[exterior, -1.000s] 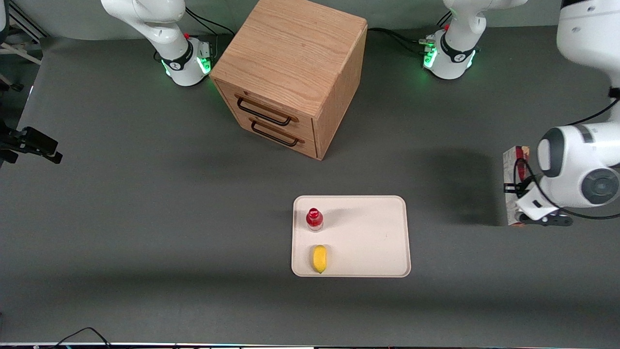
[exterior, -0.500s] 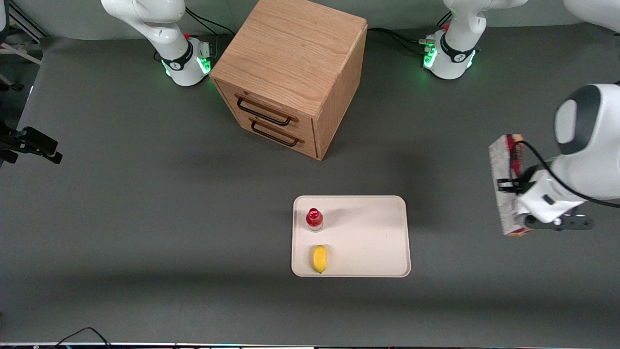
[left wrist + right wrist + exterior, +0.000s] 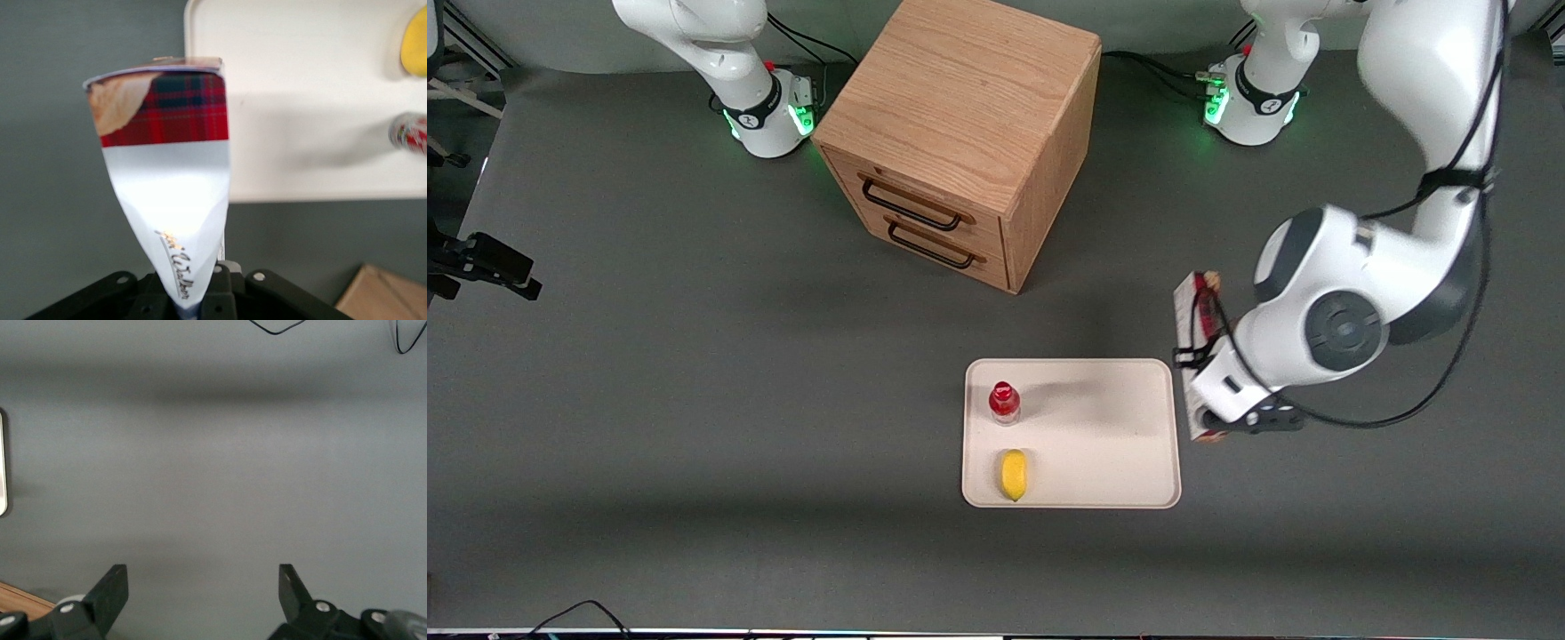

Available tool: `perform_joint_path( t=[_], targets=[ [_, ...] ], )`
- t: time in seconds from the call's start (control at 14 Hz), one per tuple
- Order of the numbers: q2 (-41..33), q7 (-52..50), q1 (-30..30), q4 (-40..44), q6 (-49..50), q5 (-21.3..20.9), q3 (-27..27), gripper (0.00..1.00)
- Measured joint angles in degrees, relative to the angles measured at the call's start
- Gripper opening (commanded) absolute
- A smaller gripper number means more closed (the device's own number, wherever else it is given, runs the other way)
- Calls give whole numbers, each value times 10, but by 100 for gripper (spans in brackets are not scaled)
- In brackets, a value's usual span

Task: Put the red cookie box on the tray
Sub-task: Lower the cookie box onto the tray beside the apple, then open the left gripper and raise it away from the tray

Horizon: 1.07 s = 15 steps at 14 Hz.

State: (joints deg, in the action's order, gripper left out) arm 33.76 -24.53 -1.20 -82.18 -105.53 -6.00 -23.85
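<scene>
a grey table seen from above. the left arm's gripper (image 3: 1202, 391) hangs just beside the tray (image 3: 1120, 418), at the tray's short edge toward the working arm's end of the table. its jaws are pinching the red cookie box (image 3: 1190, 320), which is lifted clear of the table and held lengthwise along that edge, not yet over the tray's surface as far as the front view shows. in the wrist view the red cookie box (image 3: 167, 173) sticks out from the gripper (image 3: 190, 303), its white section nearest the fingers and its red plaid end farthest out, with the tray's corner (image 3: 200, 13) just past that end. the cream-white tray lies near the middle of the table, nearer the front camera than the wooden drawer cabinet (image 3: 960, 133). on the tray, along its edge toward the parked arm's end, stand a small red-capped bottle (image 3: 1004, 402) and, nearer the camera, a yellow lemon (image 3: 1013, 475).
</scene>
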Motion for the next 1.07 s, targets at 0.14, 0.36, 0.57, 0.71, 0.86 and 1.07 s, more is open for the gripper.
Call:
perform_joint_path(
  t=[0.14,0.36,0.57,0.71,0.86,1.07],
  targets=[
    [62,-11,-3,0,-70,-24,-8,0],
    [129,-14,-4,2,-138,-66,-10,18],
    [142,-14,-4,3,-155,-81,-11,100],
    [141,-14,-4,9,-153,-84,-12,100],
    [129,-14,-1,21,-120,-84,-12,100],
    [68,-14,7,44,-11,-79,-12,100]
  ],
)
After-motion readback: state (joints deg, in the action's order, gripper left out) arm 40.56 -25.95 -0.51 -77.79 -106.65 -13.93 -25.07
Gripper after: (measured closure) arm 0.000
